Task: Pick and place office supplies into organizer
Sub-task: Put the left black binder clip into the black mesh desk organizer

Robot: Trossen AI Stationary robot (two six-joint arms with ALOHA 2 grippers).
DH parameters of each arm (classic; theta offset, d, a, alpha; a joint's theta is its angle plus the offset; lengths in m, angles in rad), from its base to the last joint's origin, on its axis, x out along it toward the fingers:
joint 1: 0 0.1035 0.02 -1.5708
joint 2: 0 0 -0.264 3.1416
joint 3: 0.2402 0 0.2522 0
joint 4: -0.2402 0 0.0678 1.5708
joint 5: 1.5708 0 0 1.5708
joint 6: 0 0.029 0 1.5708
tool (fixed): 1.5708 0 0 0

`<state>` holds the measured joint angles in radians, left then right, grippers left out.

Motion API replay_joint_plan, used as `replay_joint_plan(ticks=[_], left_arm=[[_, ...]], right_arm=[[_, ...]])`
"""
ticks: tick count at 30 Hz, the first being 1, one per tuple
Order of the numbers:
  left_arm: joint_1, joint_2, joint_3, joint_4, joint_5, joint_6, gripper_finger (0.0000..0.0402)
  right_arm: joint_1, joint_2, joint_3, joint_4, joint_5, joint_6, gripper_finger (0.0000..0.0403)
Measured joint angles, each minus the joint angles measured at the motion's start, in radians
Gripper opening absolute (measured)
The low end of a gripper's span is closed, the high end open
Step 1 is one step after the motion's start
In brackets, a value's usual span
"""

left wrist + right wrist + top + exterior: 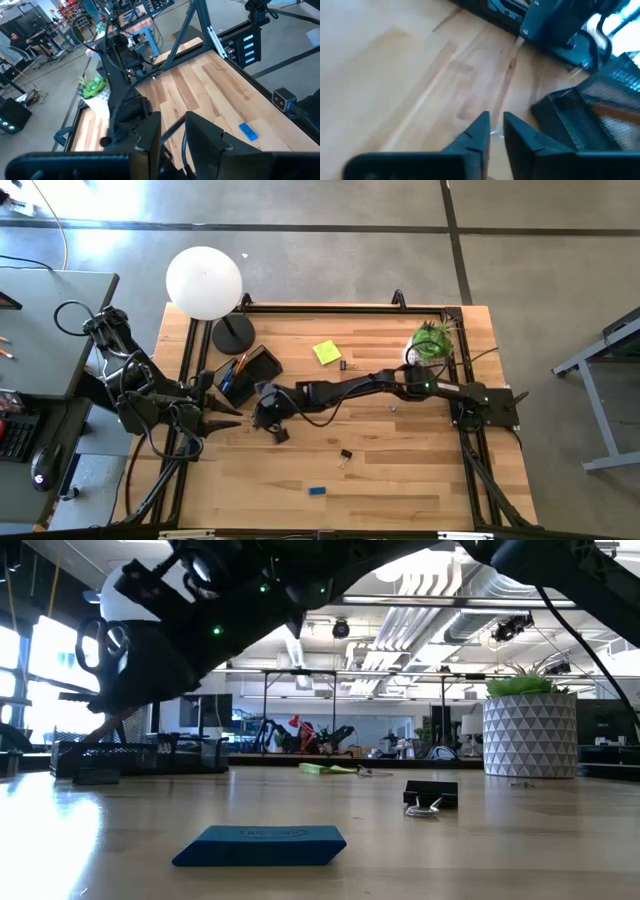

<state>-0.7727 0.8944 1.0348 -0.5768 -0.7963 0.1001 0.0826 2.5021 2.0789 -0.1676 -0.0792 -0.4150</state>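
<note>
- High view: the organizer [248, 370] sits on the table's [400, 480] left part, just beside the round black base [232, 335] of the white globe lamp [204, 282]. Orange and blue items stand in its left compartment; which supplies they are is too small to tell.
- The right arm stretches across the table and its right gripper [272, 423] hangs just in front of the organizer. The left gripper [222, 416] waits at the table's left edge, near the organizer.
- Loose on the wood: a yellow sticky-note pad [326, 352] with a small dark item just beside it, a black binder clip [345, 455] near the middle, and a small blue eraser [317, 491] toward the front edge. A potted plant [432, 342] stands at the far right.
- Low view: the eraser [262, 845] lies closest, the binder clip [431, 796] behind it, the sticky-note pad [330, 769] farther back, and the plant's white pot [529, 735] on the right. The organizer [95, 760] shows as low mesh at the left, its contents hidden.
- Left wrist view: the left gripper's [172, 132] fingers stand slightly apart with nothing between them; the eraser [248, 132] lies beyond.
- Right wrist view: the right gripper's [496, 122] fingers are nearly together, a narrow gap showing, empty. The organizer's [590, 120] mesh wall is cut off at the edge, with an orange pencil [615, 112] blurred inside.
</note>
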Motion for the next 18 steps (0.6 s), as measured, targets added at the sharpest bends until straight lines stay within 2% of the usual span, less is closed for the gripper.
replay_joint_plan(ticks=[5,11,14,18], left_arm=[[0.000,0.000,0.000,0.001,0.000,0.000,0.0079],[0.000,0.000,0.000,0.002,0.000,0.000,0.0079],[0.000,0.000,0.000,0.002,0.000,0.000,0.0079],[0.000,0.000,0.000,0.001,0.000,0.000,0.0079]], right_arm=[[0.024,0.019,0.000,0.071,0.047,0.309,0.0119],[0.053,0.036,0.001,0.078,0.249,0.642,0.0212],[0.063,0.039,0.001,0.077,0.275,0.717,0.0248],[0.082,0.057,0.000,0.069,0.324,0.726,0.0272]])
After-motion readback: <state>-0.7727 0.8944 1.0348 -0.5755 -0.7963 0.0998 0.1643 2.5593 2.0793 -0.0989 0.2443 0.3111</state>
